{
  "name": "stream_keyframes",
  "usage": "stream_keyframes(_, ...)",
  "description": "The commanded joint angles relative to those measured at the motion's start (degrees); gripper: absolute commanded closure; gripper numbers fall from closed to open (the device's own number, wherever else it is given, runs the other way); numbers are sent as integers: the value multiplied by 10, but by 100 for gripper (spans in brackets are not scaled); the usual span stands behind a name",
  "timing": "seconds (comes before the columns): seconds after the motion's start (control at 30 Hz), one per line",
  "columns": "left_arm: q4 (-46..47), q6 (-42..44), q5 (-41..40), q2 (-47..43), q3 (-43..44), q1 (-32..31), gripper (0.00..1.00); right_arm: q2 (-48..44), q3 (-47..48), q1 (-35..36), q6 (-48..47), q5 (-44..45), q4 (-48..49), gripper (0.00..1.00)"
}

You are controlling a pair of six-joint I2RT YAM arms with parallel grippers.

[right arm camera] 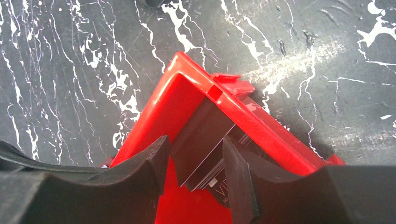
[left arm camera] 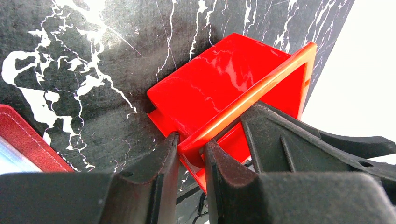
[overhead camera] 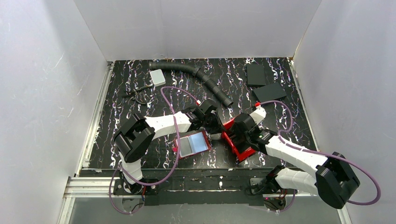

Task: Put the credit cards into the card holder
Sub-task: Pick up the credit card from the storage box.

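Observation:
The card holder (overhead camera: 178,141) lies open on the black mat near the middle, with a pale card (overhead camera: 194,143) on its inner face; its red edge (left arm camera: 21,137) shows in the left wrist view. A stack of dark-faced credit cards (right arm camera: 201,133) leans in a corner of a red open-top bin (overhead camera: 243,150). My right gripper (right arm camera: 195,142) reaches into the bin, open, one finger on each side of the stack. My left gripper (left arm camera: 191,140) is shut on the bin's rim (left arm camera: 252,91), one finger outside the wall and one inside.
A black corrugated hose (overhead camera: 196,74) runs across the back. A small grey-white box (overhead camera: 158,77) and a black hand tool (overhead camera: 137,95) lie at back left. Two black slabs (overhead camera: 256,73) (overhead camera: 270,92) sit at back right. White walls enclose the mat.

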Motion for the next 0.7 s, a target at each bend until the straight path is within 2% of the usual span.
stream_keyframes(0.0,-13,10,24,-32,-7,-6,100,-8,10,-4,-14,26,28,46)
stream_keyframes(0.27,-13,8,25,-34,-8,-6,100,14,11,-4,-15,15,43,47)
stream_keyframes(0.67,-9,10,38,-31,-4,-6,100,25,2,-15,-10,-10,97,68)
